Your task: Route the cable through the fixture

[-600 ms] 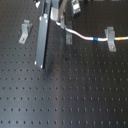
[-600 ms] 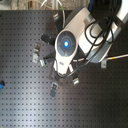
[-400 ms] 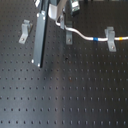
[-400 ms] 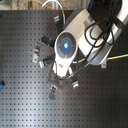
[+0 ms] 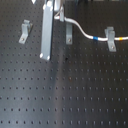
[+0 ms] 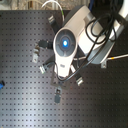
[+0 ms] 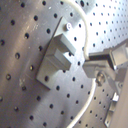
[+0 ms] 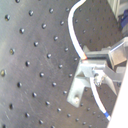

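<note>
1st exterior view: cable (image 5: 82, 31) runs upper centre to right clip (image 5: 110, 39), past middle clip (image 5: 69, 34); left clip (image 5: 24, 31) empty. Keep cord low, taut, centred over slot.

1st wrist view: pincer (image 7: 102, 67) seems clenched on cable (image 7: 86, 37) beside clip (image 7: 62, 50).

2nd exterior view: black perforated tabletop (image 6: 20, 80), arm w/ hoses overhead.

The white cable (image 8: 75, 37) curves across the perforated board (image 8: 35, 65); a gripper finger (image 8: 107, 57) touches it.
</note>
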You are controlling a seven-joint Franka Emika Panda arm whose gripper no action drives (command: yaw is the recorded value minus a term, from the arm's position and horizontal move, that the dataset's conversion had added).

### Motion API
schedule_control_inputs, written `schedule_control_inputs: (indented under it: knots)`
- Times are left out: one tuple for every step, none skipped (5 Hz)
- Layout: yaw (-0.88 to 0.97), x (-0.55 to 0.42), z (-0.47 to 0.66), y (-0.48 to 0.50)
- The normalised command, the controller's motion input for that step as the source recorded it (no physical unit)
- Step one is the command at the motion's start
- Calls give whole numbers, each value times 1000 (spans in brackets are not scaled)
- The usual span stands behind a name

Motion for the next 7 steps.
schedule_control_inputs:
  knots:
    - [-854, 97, 151, -117]
    - [-989, 1, 274, -11]
    - [-966, -51, 145, -58]
    - [-783, -221, 88, -34]
    - [-380, -355, 150, 51]
    - [-74, -321, 159, 105]
    - [-20, -197, 175, 315]
